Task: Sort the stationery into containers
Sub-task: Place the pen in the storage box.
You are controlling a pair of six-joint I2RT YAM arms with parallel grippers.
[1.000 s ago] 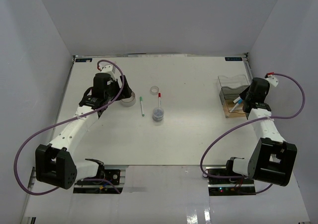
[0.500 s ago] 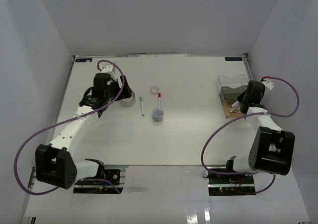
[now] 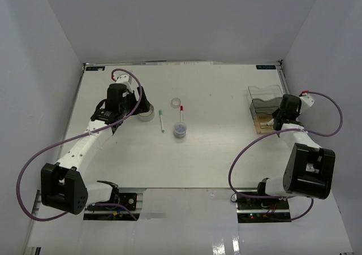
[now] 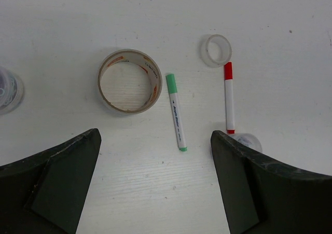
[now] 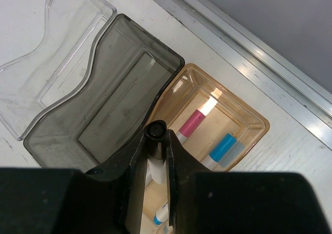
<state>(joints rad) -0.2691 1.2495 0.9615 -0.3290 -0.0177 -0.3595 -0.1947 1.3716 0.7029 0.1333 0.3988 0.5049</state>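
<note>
**Ben:** Stationery is what we sort. From above, what moved just now?

**Mia:** Our right gripper (image 3: 275, 119) swung in closer over the stepped grey plastic organiser (image 3: 264, 98) with its tan tray. Our left gripper (image 3: 145, 104) stayed put above the round beige tape roll (image 3: 147, 115). We think one more pen is nearly home.

**Ben:** And from our left wrist?

**Mia:** Jaws wide, holding nothing. The tape roll lies flat. A thin white green-capped marker (image 4: 175, 112) is just beside it. A red-capped marker (image 4: 229, 96) and a small clear ring (image 4: 207, 55) are farther over.

**Ben:** Our right wrist?

**Mia:** Jaws pinched tight on a white black-capped marker (image 5: 155, 131), standing up over the tan tray. A pink-capped marker (image 5: 191, 122) and a blue-capped marker (image 5: 223, 147) lie inside already.
</note>
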